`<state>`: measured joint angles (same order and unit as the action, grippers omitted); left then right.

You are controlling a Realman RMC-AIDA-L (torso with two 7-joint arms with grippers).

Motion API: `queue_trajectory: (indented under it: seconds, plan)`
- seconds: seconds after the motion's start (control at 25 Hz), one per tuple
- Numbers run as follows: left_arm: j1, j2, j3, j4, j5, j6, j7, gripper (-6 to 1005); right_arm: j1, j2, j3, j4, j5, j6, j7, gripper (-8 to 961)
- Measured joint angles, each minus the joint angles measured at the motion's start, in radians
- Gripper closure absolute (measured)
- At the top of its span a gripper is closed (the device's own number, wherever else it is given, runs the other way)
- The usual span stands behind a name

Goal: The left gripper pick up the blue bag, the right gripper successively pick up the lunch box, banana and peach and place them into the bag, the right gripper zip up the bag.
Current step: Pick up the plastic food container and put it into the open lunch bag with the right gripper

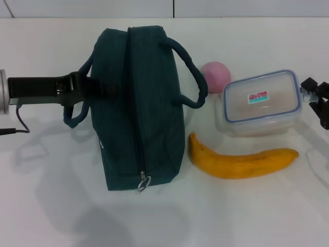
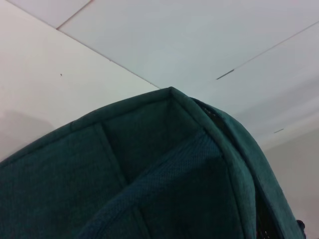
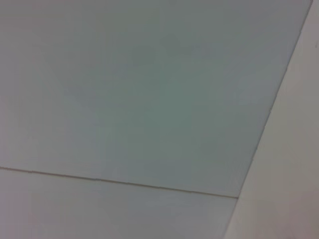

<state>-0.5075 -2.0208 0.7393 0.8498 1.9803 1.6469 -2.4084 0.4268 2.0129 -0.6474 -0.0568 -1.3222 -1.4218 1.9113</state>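
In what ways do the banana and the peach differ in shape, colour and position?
The banana is long, curved and yellow-orange; the peach is small, round and pink. The banana lies in full view before the lunch box; the peach sits behind, partly hidden by the blue bag handle. Both rest on the table.

The left arm reaches in level from the left edge of the table, its silver wrist section leading into a black body, with a thin black cable trailing below it. The left gripper (image 1: 97, 88) sits at the end of this arm, its dark fingers pressed against the side of the blue bag (image 1: 139, 108). The right gripper (image 1: 320, 100) shows only partly at the right edge of the table, a black piece hanging just above the surface.
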Motion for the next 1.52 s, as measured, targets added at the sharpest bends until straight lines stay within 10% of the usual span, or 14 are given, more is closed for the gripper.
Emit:
queue_trajectory:
  seconds: [1.52]
  plan:
    - [-0.011,-0.016,0.006,0.0,-0.012,0.003,0.003,962,0.064,0.015,0.0,0.09,0.211,-0.345,0.175,860]
